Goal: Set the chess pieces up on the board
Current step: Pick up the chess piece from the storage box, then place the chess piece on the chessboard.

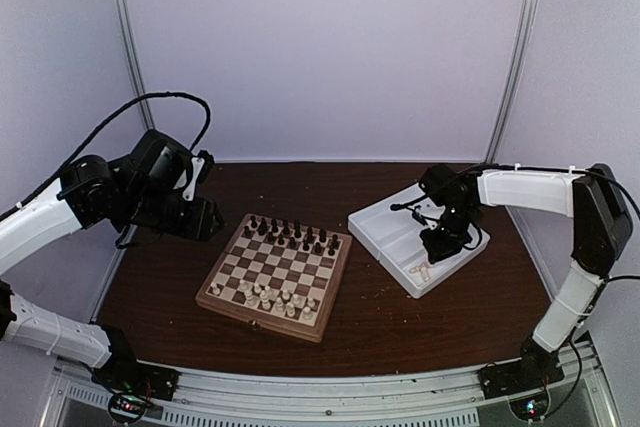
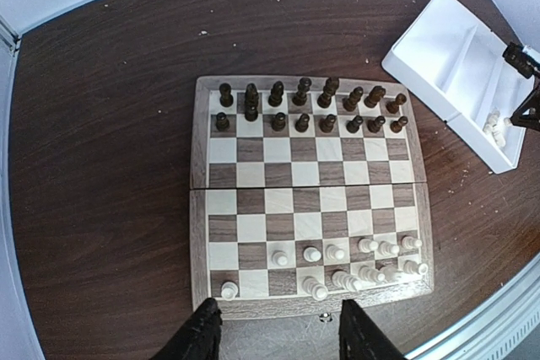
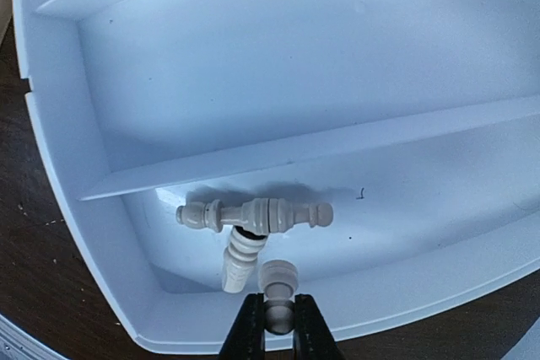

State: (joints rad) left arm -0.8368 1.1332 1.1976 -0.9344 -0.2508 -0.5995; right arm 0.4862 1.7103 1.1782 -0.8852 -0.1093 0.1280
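Cream pawn (image 3: 277, 286) pinched between the jaws of the right claw (image 3: 277, 322), which are closed tight on its round head. The wide base pokes out past the fingertips, so its long axis runs roughly in line with the fingers. Cannot tell if it has cleared the floor of the white tray (image 3: 253, 82).

Two more cream pieces lie flat just beyond the pawn. The longer one (image 3: 253, 214) lies crosswise over the shorter (image 3: 239, 264), and both are close to the pawn's base.

Chessboard (image 2: 197, 208) sits close beside the tray, toward the robot's left. The carry therefore goes leftward across bare table.

Cream men (image 2: 337, 252) fill the right part of the two near rows, and the dark set (image 2: 302, 90) lines the far side. The vacant near squares are at the left end, the longest reach for the right arm.

Left claw (image 2: 283, 339) hovers over the board's near frame, jaws about half apart and gripping nothing. It is the nearer arm to those vacant squares.
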